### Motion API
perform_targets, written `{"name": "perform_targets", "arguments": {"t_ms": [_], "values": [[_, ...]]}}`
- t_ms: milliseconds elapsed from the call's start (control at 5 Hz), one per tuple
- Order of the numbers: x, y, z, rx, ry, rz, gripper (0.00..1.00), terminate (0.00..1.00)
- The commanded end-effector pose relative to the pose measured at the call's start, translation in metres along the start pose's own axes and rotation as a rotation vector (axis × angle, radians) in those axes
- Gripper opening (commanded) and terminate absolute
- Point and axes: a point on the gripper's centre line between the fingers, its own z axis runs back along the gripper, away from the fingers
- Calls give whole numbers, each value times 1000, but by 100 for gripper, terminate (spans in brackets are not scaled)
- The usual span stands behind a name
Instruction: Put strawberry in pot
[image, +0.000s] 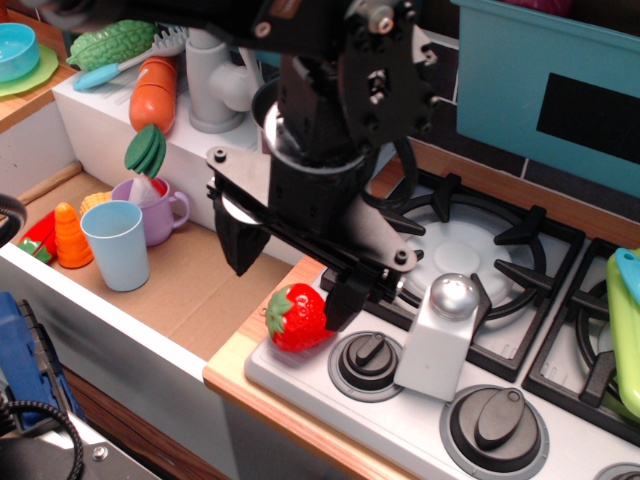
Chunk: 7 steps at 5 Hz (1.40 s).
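The strawberry (296, 318), glossy red with a green cap, lies on the front left corner of the white stove top (300, 385). My gripper (292, 275) hangs just above it with its black fingers spread wide apart. The right fingertip (343, 303) is at the strawberry's right side and the left fingertip (240, 250) hangs over the sink to its left. The gripper holds nothing. The pot (272, 135) is mostly hidden behind my arm; only slivers of shiny rim show.
In the sink on the left stand a light blue cup (115, 245), a purple mug (155, 210) and an orange ridged cone (72, 237). A carrot (152, 95) and faucet (215, 80) sit behind. Stove knobs (365, 360), a white block with a silver ball (440, 335) and a burner grate (470, 250) lie to the right.
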Motion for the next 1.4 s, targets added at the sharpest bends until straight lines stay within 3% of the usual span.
{"name": "perform_targets", "arguments": {"t_ms": [0,400,1200], "values": [[0,0,0,0,0,0,100,0],[7,3,-15,-8,-59,-77,100,0],[28,16,-56,-187,-103,-50,100,0]]}}
